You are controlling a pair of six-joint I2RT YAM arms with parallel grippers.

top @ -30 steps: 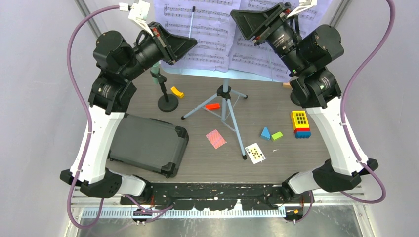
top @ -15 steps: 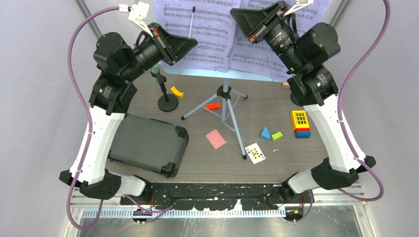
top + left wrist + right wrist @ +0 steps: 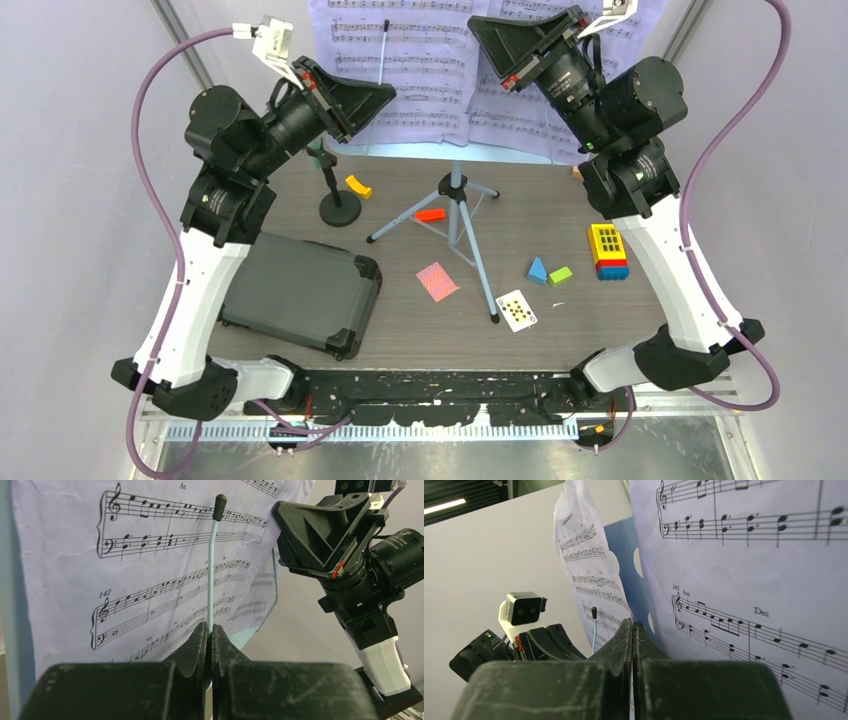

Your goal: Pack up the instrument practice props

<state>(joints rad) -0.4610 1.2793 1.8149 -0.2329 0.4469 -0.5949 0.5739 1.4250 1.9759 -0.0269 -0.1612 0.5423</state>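
Observation:
The pale blue music rack [image 3: 440, 150] stands on tripod legs [image 3: 462, 232] at the back, with lilac sheet-music pages [image 3: 430, 70] spread on it. My left gripper [image 3: 388, 93] [image 3: 210, 630] is shut on the rack's thin blue page-holder wire [image 3: 212, 580], whose black tip stands above the jaws. My right gripper [image 3: 473, 24] [image 3: 632, 626] is shut on the edge of a sheet-music page [image 3: 749, 580], and a sliver of paper shows between the jaws. A mic pole on a black round base [image 3: 340, 209] stands under the left arm. No microphone is in view.
A dark grey closed case [image 3: 295, 290] lies at the front left. Two playing cards [image 3: 437, 281] [image 3: 516, 310] lie near the tripod legs. Toy blocks are scattered about: yellow [image 3: 358, 186], red [image 3: 431, 214], blue [image 3: 538, 270], green [image 3: 560, 275], and a stacked one [image 3: 608, 250].
My right gripper has closed onto the page edge. My left arm has shifted a little left, still shut on the wire. The pages have moved slightly.

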